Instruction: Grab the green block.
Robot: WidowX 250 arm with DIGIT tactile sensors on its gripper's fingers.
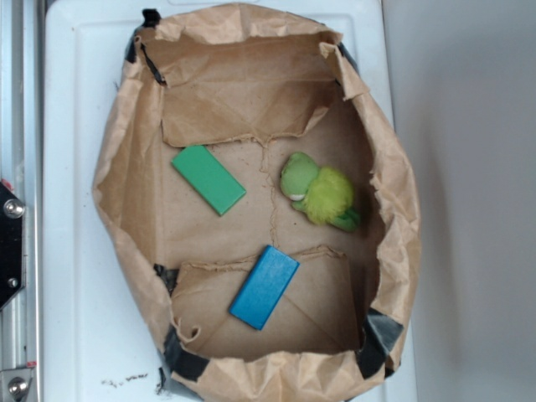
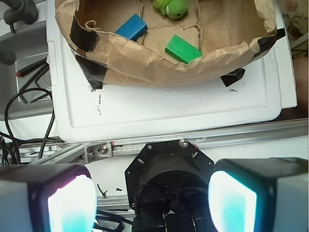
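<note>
The green block (image 1: 209,179) lies flat on the brown paper floor of the paper-lined bin, toward its upper left. In the wrist view the green block (image 2: 182,49) shows far off, just behind the bin's crumpled near wall. My gripper (image 2: 152,203) is open, its two pale pads (image 2: 72,205) wide apart at the bottom of the wrist view with nothing between them. It hangs outside the bin, above the metal rail, well short of the block. The exterior view does not show the gripper.
A blue block (image 1: 265,286) lies near the bin's lower wall. A fuzzy yellow-green plush toy (image 1: 319,193) sits right of the green block. The paper bin (image 1: 117,159) rests on a white board (image 2: 169,108). Cables (image 2: 24,96) and a metal rail (image 2: 193,142) lie below.
</note>
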